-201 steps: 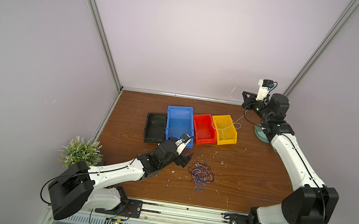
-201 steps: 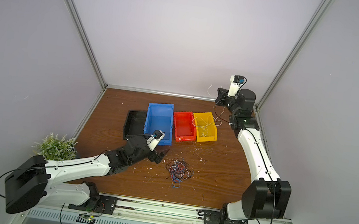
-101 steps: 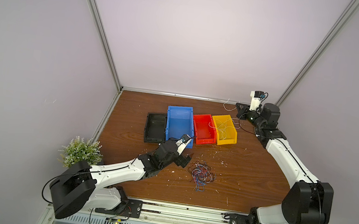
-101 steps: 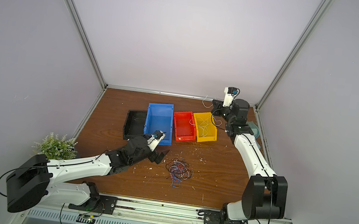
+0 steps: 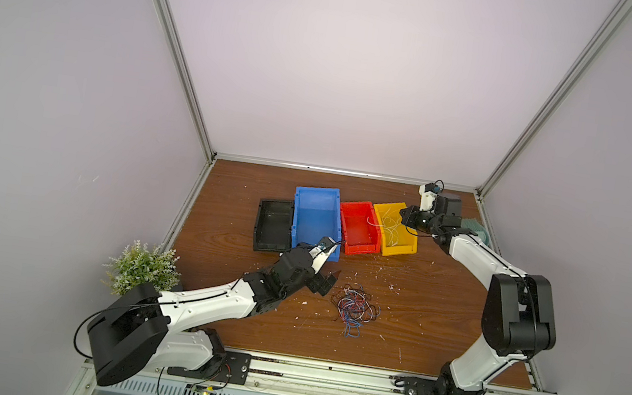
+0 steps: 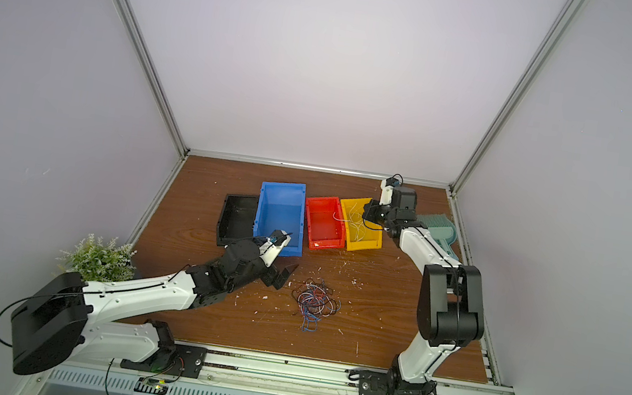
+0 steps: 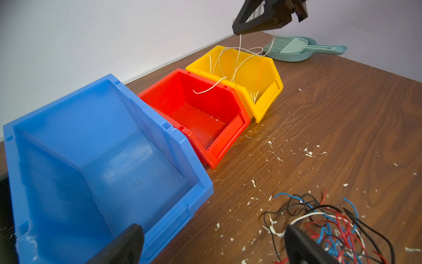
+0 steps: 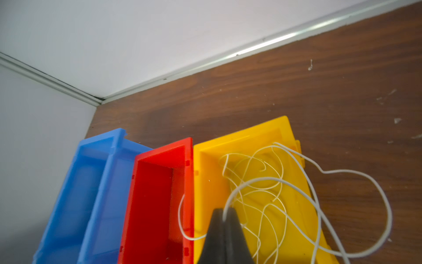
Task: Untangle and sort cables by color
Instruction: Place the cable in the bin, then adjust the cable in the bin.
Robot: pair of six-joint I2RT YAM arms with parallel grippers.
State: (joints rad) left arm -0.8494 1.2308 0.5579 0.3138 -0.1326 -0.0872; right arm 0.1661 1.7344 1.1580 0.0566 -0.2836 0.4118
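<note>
Between the pinched-together fingers of my right gripper (image 8: pixel 225 212) hangs a thin white wire (image 8: pixel 342 170), trailing down into the yellow plastic bin (image 8: pixel 210 182) beneath; a white strand (image 7: pixel 210 88) strays over the red plastic bin (image 8: pixel 157 205) at its nine o'clock. My left gripper (image 7: pixel 212 228) gapes wide, holding nothing, low over the brown wooden table (image 5: pixel 437 308), the tangle of blue, red, white and black wires (image 5: pixel 353 308) at its four o'clock, the blue plastic bin (image 7: pixel 114 160) at twelve
</note>
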